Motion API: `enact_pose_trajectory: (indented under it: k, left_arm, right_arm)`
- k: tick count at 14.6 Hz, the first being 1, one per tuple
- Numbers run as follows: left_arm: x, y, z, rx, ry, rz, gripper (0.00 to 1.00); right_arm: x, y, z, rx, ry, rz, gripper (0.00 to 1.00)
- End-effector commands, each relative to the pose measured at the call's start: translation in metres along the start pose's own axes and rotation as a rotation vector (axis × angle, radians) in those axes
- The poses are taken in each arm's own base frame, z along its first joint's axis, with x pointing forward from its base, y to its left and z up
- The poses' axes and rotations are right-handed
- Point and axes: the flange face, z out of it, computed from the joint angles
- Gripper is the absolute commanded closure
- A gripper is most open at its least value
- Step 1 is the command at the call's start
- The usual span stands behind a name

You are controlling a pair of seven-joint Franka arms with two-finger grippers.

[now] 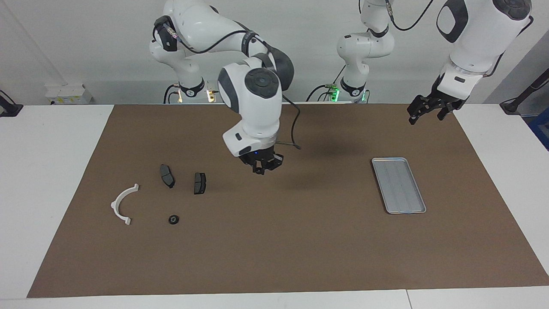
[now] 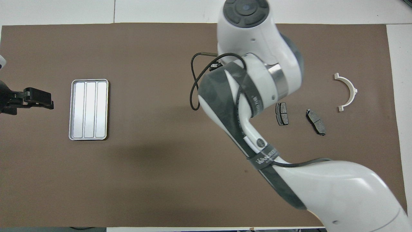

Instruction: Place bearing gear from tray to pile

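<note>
Fingertips of the right gripper (image 1: 261,168) are a little apart with nothing seen between them, raised over bare brown mat (image 1: 274,240). Beside it, toward the right arm's end of the table, two dark brake pads (image 1: 200,183) (image 1: 167,175) are laid, then the white bracket (image 1: 122,204) of the pile. The bearing gear (image 1: 173,219), a small dark ring, is found flat on the mat among these parts, apart from each of them. The tray (image 1: 399,185), silver-grey and ridged, is seen empty toward the left arm's end. The left gripper (image 1: 426,113) is held high with fingers spread apart, waiting beside the tray. In the overhead view the gear and the right gripper are hidden by the right arm; only the facing view shows them.
</note>
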Motion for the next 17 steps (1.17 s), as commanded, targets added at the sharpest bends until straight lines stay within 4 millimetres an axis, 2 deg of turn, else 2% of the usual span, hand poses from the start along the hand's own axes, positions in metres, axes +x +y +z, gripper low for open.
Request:
enact_pose_trajectory:
  k: [1,4,6,9,11,14,17]
  left_arm:
    - [-0.007,-0.001,-0.002,-0.009,-0.005,0.007,0.00]
    - [-0.007,-0.001,-0.002,-0.009,-0.005,0.006,0.00]
    - [-0.007,-0.001,-0.002,-0.009,-0.005,0.006,0.00]
    - [-0.007,-0.001,-0.003,-0.009,-0.003,0.006,0.00]
    - [-0.007,-0.001,-0.002,-0.009,-0.005,0.006,0.00]
    - [-0.007,-0.001,-0.002,-0.009,-0.005,0.006,0.00]
    - [-0.007,-0.001,-0.002,-0.009,-0.005,0.006,0.00]
  right_arm:
    - [0.038,0.067,0.009,0.006,-0.027,-0.151,1.00]
    - [0.079,0.144,0.030,0.018,-0.007,-0.281,1.00]
    - [0.088,0.183,0.053,0.027,0.032,-0.348,1.00]
    - [0.095,0.232,0.109,0.031,0.088,-0.387,1.00]
    - [0.098,0.251,0.140,0.030,0.111,-0.388,1.00]
    - [0.114,0.280,0.192,0.024,0.144,-0.409,1.00]
    - [0.119,0.286,0.213,0.026,0.157,-0.407,1.00]
